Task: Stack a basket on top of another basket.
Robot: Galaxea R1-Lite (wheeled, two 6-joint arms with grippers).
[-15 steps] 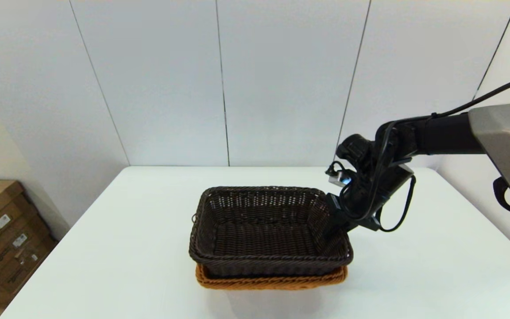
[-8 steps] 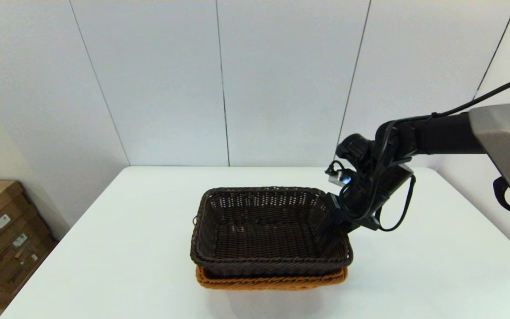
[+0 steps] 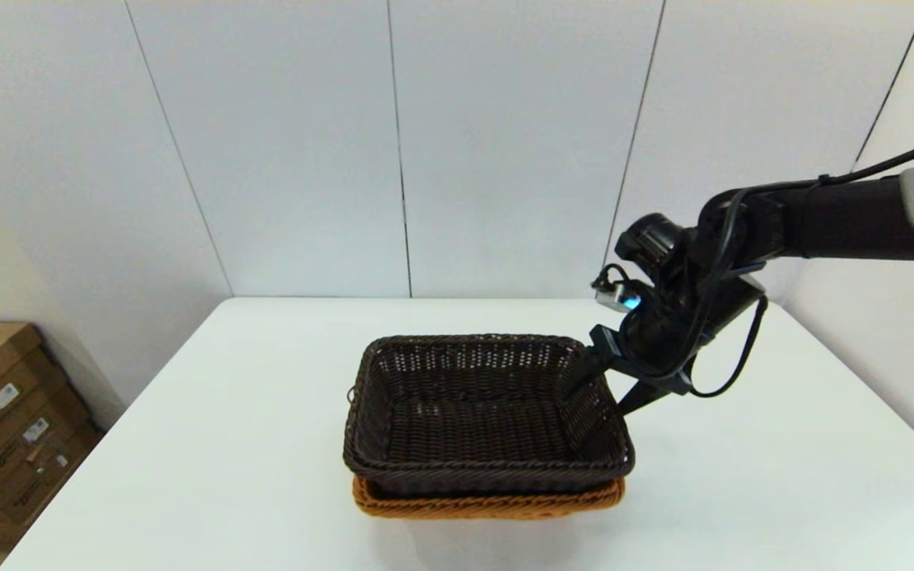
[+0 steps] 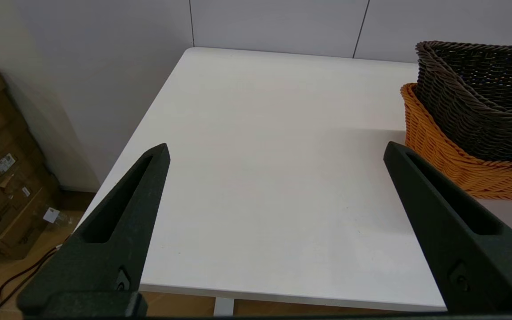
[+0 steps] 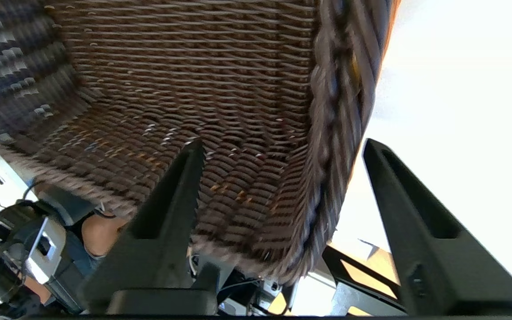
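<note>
Inspecting: dark basket (image 3: 489,412) sits nested in orange basket (image 3: 489,501); my right end effector (image 3: 601,390) straddles its rim, spread wide. Light, stiff wicker; rim grips best.

There are two baskets, at the lower centre of the head view: one dark brown basket (image 3: 489,412) and one orange-tan basket (image 3: 489,503). There is one white counter (image 3: 187,444). Two grippers are visible: the right gripper (image 3: 604,390) and the left gripper (image 4: 276,151), each with two black fingers. One stack of cardboard boxes (image 3: 5,420) stands at the lower left.
</note>
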